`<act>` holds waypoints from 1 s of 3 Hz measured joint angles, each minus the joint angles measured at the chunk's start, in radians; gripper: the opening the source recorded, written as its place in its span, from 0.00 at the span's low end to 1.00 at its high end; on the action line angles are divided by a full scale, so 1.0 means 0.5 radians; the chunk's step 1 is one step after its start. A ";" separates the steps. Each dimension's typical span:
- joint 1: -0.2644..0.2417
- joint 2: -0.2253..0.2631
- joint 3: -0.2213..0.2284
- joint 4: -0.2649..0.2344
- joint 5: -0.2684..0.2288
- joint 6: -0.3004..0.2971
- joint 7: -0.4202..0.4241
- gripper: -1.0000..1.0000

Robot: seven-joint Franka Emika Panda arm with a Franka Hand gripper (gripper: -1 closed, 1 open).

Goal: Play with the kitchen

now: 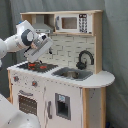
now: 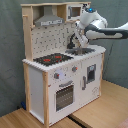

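- First exterior view: gripper hangs just above the play kitchen's stovetop; jaws' state cannot be told.
- Risk: descending further could ram the burners.

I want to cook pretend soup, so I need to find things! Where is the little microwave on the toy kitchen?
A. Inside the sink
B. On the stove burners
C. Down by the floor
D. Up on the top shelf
D. The microwave sits on the top shelf of the kitchen, above the tiled back wall and the sink, next to the grey hood.
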 joint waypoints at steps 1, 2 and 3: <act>0.000 0.138 -0.025 0.000 0.000 -0.124 0.080 1.00; -0.007 0.249 -0.049 0.000 0.005 -0.198 0.240 1.00; -0.093 0.365 -0.049 -0.005 0.005 -0.282 0.360 1.00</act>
